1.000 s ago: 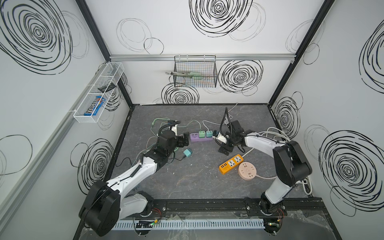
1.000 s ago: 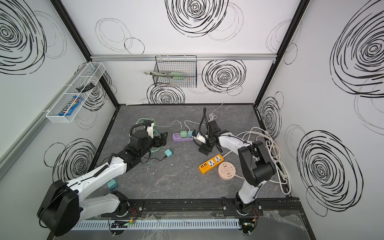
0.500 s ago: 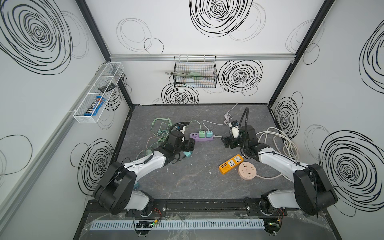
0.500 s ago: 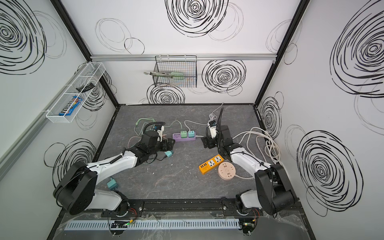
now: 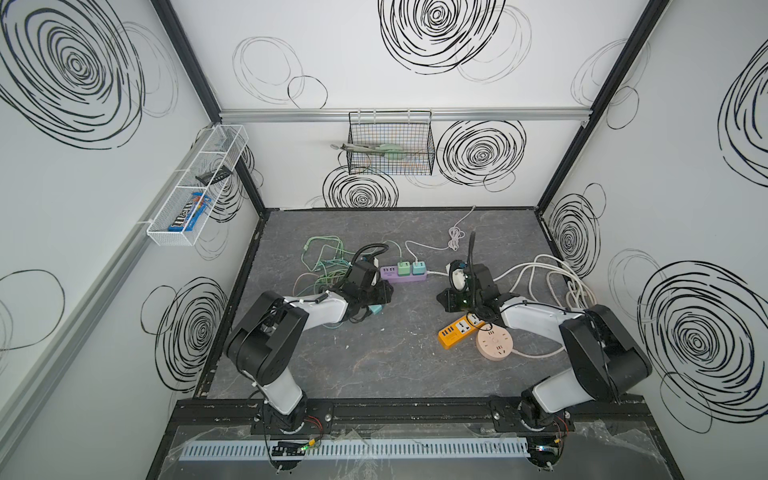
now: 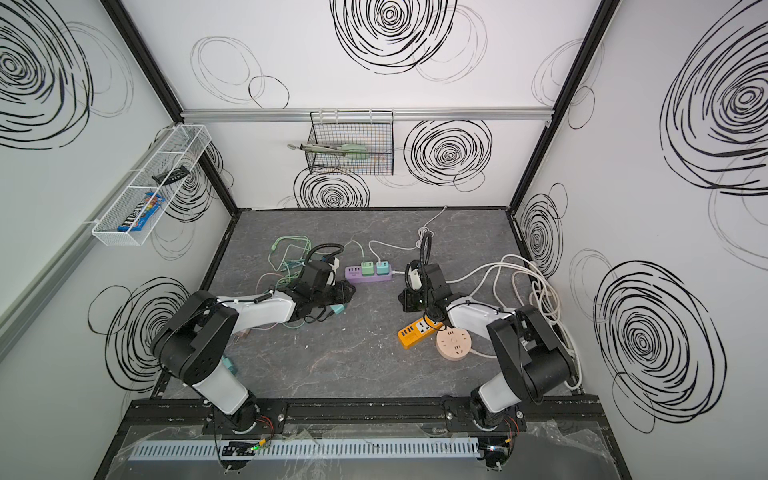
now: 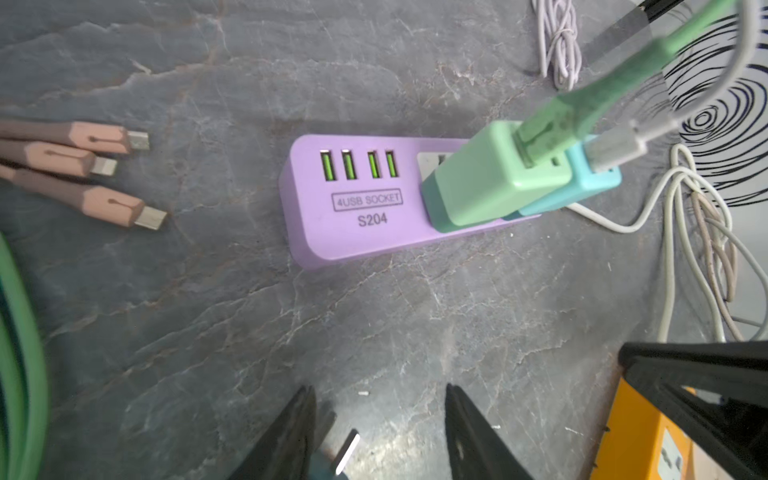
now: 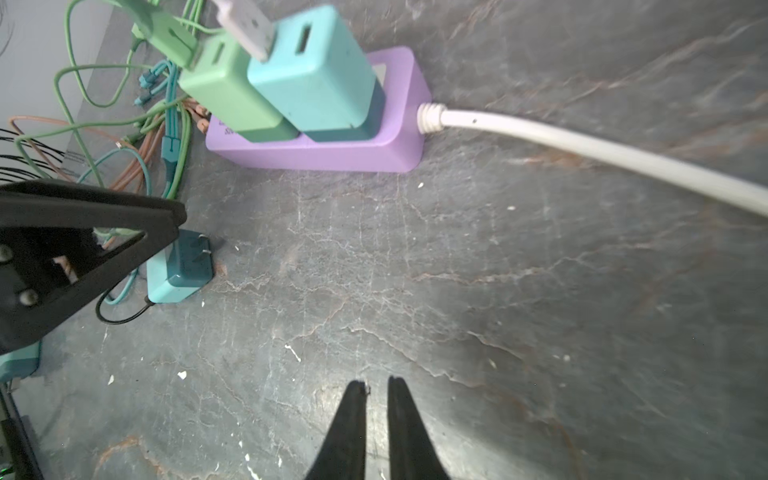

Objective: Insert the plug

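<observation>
Left gripper sat low over the table, just in front of the purple power strip. We saw its jaws standing apart. The teal plug lay on its side on the table between them, with one metal prong showing in the left wrist view. One finger looked to be right against the plug body, and the other was clear of it. So we called it released, not grasping. In both top views the plug was mostly hidden under that gripper, near the strip but not touching it.

Right gripper hovered over bare table on the other side, near the strip's white cable. Its fingers were almost together with only a thin slit between them, and nothing was in it.

On the strip, a green charger and a blue charger stood plugged in side by side, each with a USB lead in its top. The four USB ports at the strip's other end glowed green.

Three pink USB leads lay loose beside the strip. An orange power strip and a round pink socket sat by the right arm, just beside each other.
</observation>
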Robot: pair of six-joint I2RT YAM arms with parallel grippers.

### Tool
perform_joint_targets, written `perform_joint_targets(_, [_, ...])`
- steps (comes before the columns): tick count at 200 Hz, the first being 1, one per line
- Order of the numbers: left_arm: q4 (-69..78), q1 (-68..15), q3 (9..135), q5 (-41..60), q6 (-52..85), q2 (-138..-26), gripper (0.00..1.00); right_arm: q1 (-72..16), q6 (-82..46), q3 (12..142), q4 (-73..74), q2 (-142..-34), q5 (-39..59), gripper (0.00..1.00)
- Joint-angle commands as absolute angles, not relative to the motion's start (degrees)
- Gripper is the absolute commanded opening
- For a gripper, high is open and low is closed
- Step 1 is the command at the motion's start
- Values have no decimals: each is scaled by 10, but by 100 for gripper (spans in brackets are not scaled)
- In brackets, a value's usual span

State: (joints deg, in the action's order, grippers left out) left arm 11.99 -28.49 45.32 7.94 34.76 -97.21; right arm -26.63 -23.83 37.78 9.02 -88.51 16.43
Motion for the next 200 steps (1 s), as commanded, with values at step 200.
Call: perform_joint_targets(200, [66, -221, 759, 70, 273, -1223, 51, -202, -306, 786, 82, -1288, 142, 7])
